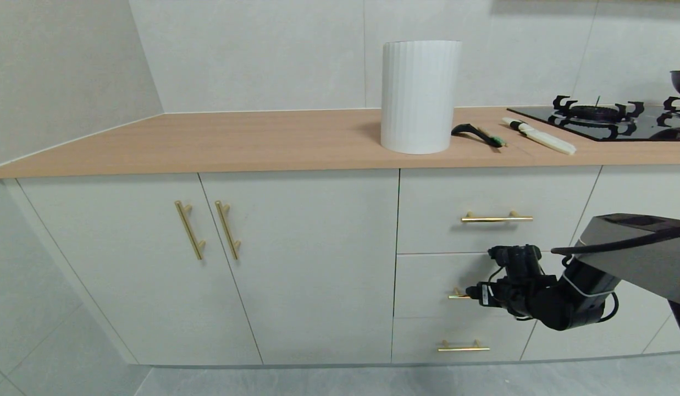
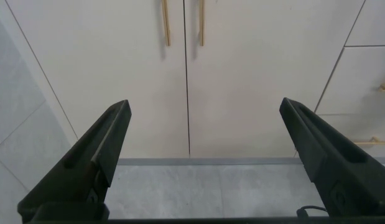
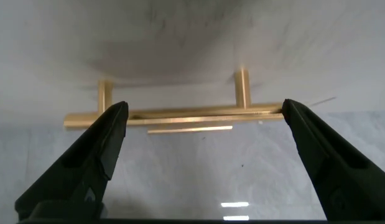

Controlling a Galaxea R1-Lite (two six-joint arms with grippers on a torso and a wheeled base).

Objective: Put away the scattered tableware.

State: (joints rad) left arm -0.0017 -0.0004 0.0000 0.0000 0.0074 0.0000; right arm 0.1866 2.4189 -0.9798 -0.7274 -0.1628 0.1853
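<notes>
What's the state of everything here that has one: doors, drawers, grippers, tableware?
cabinet doors: both shut
top drawer: shut
middle drawer: shut
bottom drawer: shut
right gripper: open, at the middle drawer's handle
left gripper: open, empty, facing the cabinet doors
white canister: upright on the counter
black-handled utensil: lying flat on the counter
white utensil: lying flat on the counter

- Wooden worktop (image 1: 235, 140), running along the tiled wall, with its front edge above the cabinet doors and drawers.
- Tall white ribbed container (image 1: 420, 96), upright, right of the middle and near the front edge.
- Black-handled utensil (image 1: 477, 133) with a green tip, lying flat just right of the container.
- Long cream utensil (image 1: 539, 136), lying flat, angled towards the front edge, between the black-handled utensil and the hob.
- Black glass hob (image 1: 609, 118) with burner grates, at the worktop's right end.
</notes>
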